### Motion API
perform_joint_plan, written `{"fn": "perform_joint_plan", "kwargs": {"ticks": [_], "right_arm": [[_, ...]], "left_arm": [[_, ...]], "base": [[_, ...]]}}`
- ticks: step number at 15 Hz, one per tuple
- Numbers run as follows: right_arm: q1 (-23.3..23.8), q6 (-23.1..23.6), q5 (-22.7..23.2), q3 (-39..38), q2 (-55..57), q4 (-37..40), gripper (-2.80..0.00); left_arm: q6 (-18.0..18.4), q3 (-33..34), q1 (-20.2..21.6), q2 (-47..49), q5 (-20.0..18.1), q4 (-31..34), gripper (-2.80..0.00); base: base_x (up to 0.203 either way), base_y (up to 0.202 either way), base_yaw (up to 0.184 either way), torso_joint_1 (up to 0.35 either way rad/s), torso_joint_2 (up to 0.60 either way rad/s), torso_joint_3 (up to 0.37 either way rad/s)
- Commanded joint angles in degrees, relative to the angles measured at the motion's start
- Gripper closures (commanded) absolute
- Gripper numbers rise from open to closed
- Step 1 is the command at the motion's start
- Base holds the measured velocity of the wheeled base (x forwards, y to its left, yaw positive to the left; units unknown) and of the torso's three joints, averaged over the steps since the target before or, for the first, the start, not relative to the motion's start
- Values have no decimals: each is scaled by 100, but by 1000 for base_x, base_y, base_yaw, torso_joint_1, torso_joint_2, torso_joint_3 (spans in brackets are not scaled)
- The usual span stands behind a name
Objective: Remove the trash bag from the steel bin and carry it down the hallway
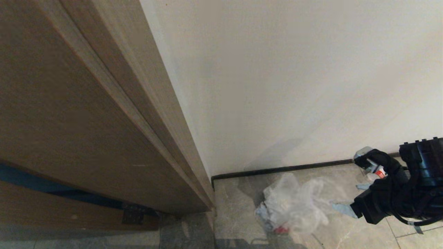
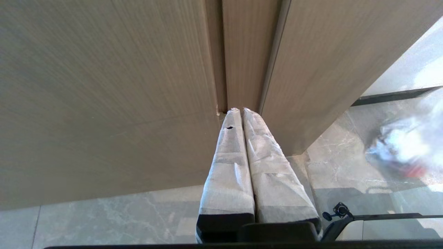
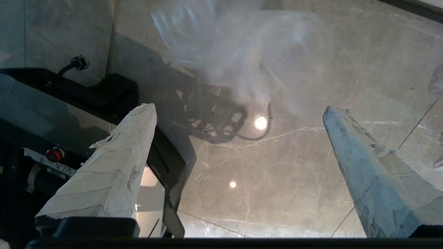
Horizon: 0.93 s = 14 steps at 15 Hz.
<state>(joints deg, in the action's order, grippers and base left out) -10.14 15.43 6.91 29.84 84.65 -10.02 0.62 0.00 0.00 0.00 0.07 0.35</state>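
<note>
The trash bag, a clear crinkled liner with pale scraps and a bit of red inside, lies on the hallway floor tiles close to the white wall. It shows as a pale blur in the right wrist view and the left wrist view. My right gripper hangs just right of the bag, open, with only bare floor between its taped fingers; the bag lies just beyond their tips. My left gripper is shut on nothing, parked in front of the wooden door frame. The steel bin is out of view.
A brown wooden door frame fills the left side, meeting the white wall at a corner. Black skirting runs along the wall's foot. My own dark base sits close beside the right gripper.
</note>
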Motion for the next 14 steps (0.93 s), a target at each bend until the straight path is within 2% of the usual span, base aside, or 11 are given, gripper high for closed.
{"fn": "perform_joint_plan", "kwargs": {"ticks": [1,6,7,9,11,14], "right_arm": [[-32,12,-22,56,8,-17,-280],[13,-89,-18,-238,-564,19,-280],[47,-126,-16,-329,-817,48,0],[76,-144,-21,-489,-1264,160,0],[100,-206,-257,-589,-1574,284,0],[173,-708,-423,-583,-2355,741,0]], "left_arm": [[-1,0,0,0,1,0,0],[-1,0,0,0,1,0,0],[-1,0,0,0,1,0,0],[-1,0,0,0,1,0,0],[-1,0,0,0,1,0,0],[-1,0,0,-9,1,0,0]], "base": [[0,0,0,0,0,0],[0,0,0,0,0,0],[0,0,0,0,0,0],[0,0,0,0,0,0],[0,0,0,0,0,0],[0,0,0,0,0,0]]}}
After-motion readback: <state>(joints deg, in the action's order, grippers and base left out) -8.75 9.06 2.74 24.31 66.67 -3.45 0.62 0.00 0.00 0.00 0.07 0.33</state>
